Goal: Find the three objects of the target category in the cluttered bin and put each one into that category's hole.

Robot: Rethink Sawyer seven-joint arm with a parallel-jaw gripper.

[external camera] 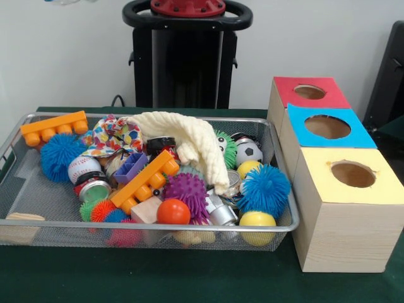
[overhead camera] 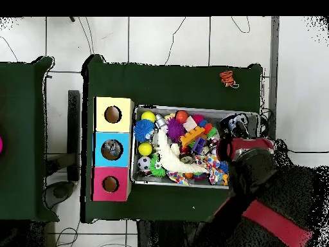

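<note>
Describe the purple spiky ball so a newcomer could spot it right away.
Start at the wire basket left of the three boxes. Near the middle of its front half, just above the smooth orange ball, sits the purple spiky ball. It is the only purple one; the other spiky balls are blue, green, orange or pink.

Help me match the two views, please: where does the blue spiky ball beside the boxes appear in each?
Front view: blue spiky ball at the bin's right end, nearest the yellow box.
Overhead view: ball at the bin's left end, beside the same yellow box.
Shared landmark: yellow box.
</note>
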